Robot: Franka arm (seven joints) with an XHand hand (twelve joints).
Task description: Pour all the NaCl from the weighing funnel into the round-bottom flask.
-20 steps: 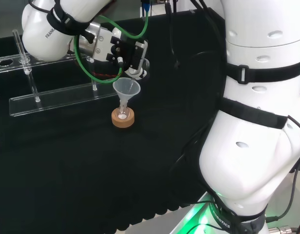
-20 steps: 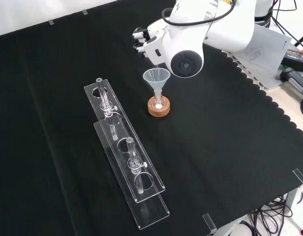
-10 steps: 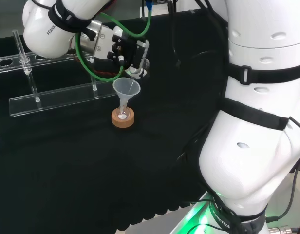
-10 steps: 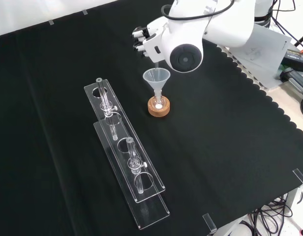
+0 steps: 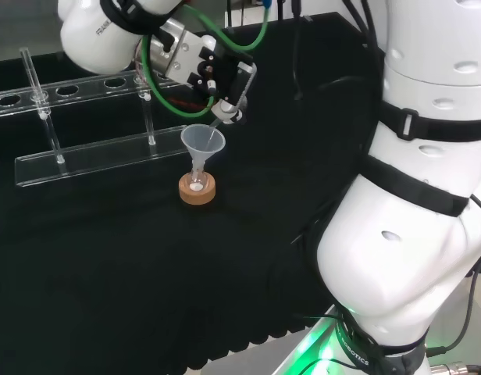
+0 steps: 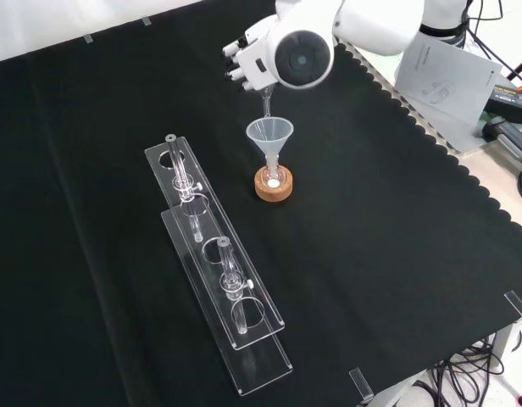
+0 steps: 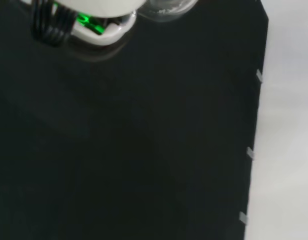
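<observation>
A small round-bottom flask (image 5: 197, 181) stands in a cork ring (image 5: 197, 191) with a clear plastic funnel (image 5: 203, 141) in its neck. White powder lies in the flask's bottom (image 6: 271, 180). My hand (image 5: 211, 72) hovers just above and behind the funnel, fingers curled round the clear weighing funnel (image 5: 228, 116). That piece is tilted, and its thin spout (image 6: 266, 103) points down into the plastic funnel (image 6: 269, 133). In the front view the hand (image 6: 244, 61) sits above the cork ring (image 6: 273, 186). The wrist view has clear glass (image 7: 166, 7) at the edge of the picture.
One long clear two-tier rack with upright posts lies left of the flask in the front view, and behind it in the head view (image 5: 84, 156). A paper sheet (image 6: 443, 72) lies beyond the cloth's scalloped edge at the right.
The arm's link and hand have swung right in the head view. The weighing funnel is tilted more steeply, its spout still over the plastic funnel. Flask and ring stayed put.
</observation>
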